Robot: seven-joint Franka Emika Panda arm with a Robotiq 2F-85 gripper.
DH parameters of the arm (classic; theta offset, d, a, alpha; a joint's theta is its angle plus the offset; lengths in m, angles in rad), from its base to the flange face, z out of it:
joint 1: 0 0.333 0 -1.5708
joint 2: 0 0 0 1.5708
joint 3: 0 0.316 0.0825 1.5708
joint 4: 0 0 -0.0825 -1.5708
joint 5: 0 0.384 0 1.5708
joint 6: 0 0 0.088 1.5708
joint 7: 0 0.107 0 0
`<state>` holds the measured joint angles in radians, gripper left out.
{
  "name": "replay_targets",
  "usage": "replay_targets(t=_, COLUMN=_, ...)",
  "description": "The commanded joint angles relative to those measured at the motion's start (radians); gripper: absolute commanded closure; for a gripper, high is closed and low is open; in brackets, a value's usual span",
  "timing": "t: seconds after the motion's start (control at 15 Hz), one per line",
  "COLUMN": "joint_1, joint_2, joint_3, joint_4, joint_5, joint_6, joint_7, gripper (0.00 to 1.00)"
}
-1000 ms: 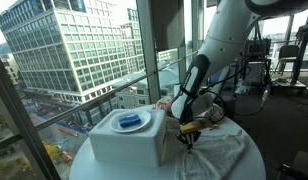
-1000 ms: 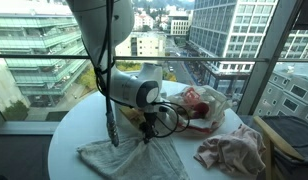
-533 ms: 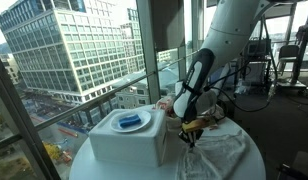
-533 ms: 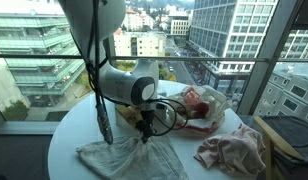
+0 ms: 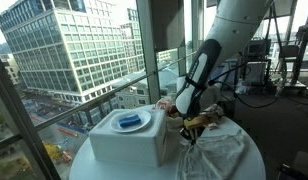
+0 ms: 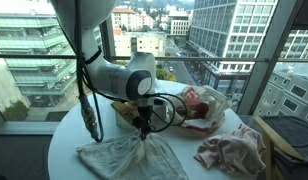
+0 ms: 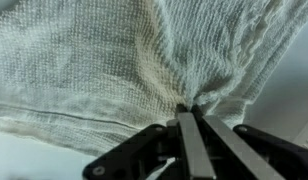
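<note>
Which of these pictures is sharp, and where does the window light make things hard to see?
In the wrist view the weave of the white cloth is sharp, while the gripper close to the lens is dark and soft. In both exterior views daylight from the windows backlights the scene.

In an exterior view, the white cloth (image 6: 124, 160) is pulled up into a peak under the gripper (image 6: 142, 133), crumpled cloth (image 6: 232, 150) rightward, bag (image 6: 206, 104) behind.

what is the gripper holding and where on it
The gripper is shut on the white cloth, pinching a small bunched fold of it between its fingertips.
</note>
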<state>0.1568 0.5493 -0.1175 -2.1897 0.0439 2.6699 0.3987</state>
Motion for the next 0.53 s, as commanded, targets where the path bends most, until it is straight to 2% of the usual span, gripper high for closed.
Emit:
replay_targets(t=0.0, joint_1=0.003, joint_2=0.006, joint_3=0.001, joint_4=-0.007, joint_5=-0.007, joint_6=0.010, joint_7=0.005, gripper=0.67)
replay_targets(t=0.07, joint_1=-0.001, joint_2=0.003, joint_3=0.008, joint_4=-0.012, joint_5=-0.001, joint_6=0.012, joint_7=-0.001, gripper=0.62)
replay_targets(t=0.47, joint_1=0.018, joint_2=-0.042, joint_3=-0.004, joint_4=-0.042, joint_5=-0.015, joint_6=0.025, joint_7=0.016, gripper=0.16)
